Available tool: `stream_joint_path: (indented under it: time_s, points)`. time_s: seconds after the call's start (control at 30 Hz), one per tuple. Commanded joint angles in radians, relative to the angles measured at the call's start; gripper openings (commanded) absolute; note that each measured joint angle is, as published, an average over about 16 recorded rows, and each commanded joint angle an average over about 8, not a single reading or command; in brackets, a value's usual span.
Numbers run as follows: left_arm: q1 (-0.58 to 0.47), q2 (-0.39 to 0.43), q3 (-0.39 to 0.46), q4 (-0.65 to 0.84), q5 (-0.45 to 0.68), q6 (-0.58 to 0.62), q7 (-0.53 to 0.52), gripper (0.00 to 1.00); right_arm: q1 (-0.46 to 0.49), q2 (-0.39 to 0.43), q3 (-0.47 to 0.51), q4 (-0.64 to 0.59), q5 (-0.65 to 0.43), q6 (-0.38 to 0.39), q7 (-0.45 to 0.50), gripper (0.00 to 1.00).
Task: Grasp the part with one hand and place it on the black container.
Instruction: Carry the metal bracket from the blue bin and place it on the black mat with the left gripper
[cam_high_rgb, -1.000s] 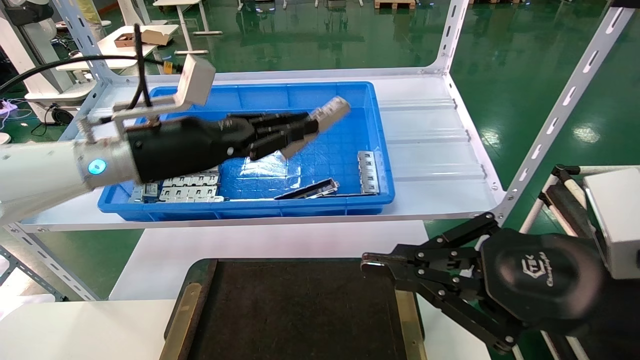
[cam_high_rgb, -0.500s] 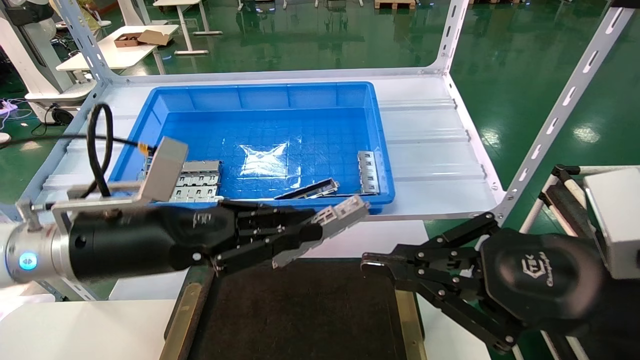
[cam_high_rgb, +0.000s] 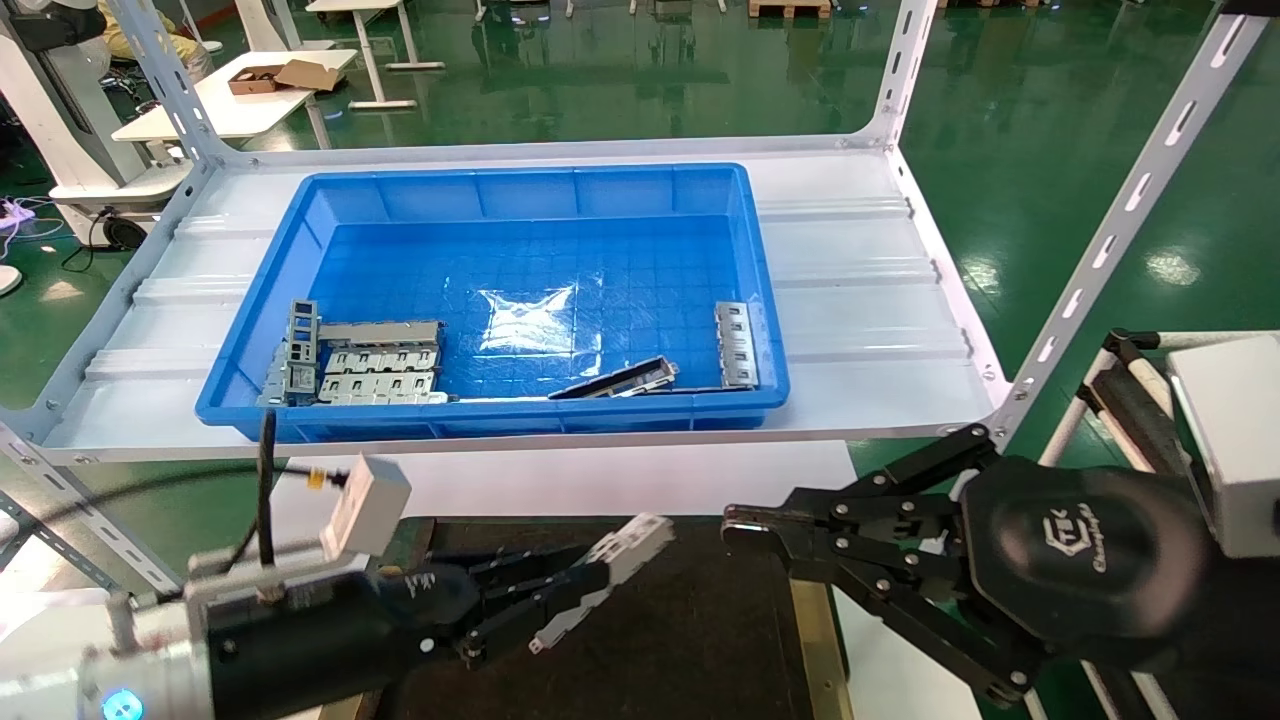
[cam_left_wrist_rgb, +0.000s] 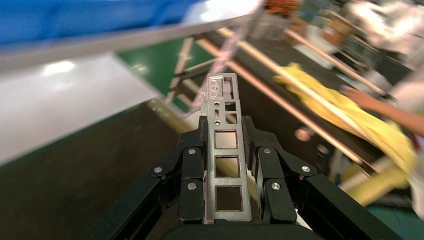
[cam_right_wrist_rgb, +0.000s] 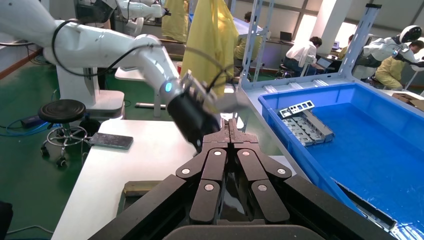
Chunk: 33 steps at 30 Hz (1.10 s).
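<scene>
The left gripper (cam_high_rgb: 590, 590) clamps the small silver-grey metal part with square cut-outs (cam_high_rgb: 628, 548) above the flat matte black container (cam_high_rgb: 680, 640) at the table's near edge. The right gripper (cam_high_rgb: 745, 528), fingers pressed together, hovers over the container's right side.

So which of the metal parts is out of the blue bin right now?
The part clamped in the left pincer, held above the black container. The stacked pieces, the dark strip and the lone bar lie in the bin.

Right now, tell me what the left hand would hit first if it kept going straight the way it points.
Probably the frame beyond the container. The left hand, shut on the part, points across the black container below the right hand, though depth is unclear, so it may pass.
</scene>
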Motion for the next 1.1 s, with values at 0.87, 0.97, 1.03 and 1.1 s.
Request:
stream_joint_path:
  time_s: [0.87, 0.97, 1.03, 1.1]
  points:
    - [0.276, 0.296, 0.122, -0.007, 0.219, -0.712, -0.205, 0.0, 0.0, 0.0, -0.001, 0.0, 0.0, 0.0, 0.0, 0.0]
    - [0.283, 0.329, 0.138, 0.015, 0.246, -0.792, -0.216, 0.0, 0.0, 0.0, -0.001, 0.0, 0.0, 0.0, 0.0, 0.0]
    - [0.283, 0.352, 0.15, 0.035, 0.26, -0.838, -0.222, 0.0, 0.0, 0.0, -0.001, 0.0, 0.0, 0.0, 0.0, 0.0]
    - [0.281, 0.374, 0.161, 0.057, 0.27, -0.877, -0.226, 0.0, 0.0, 0.0, -0.001, 0.0, 0.0, 0.0, 0.0, 0.0]
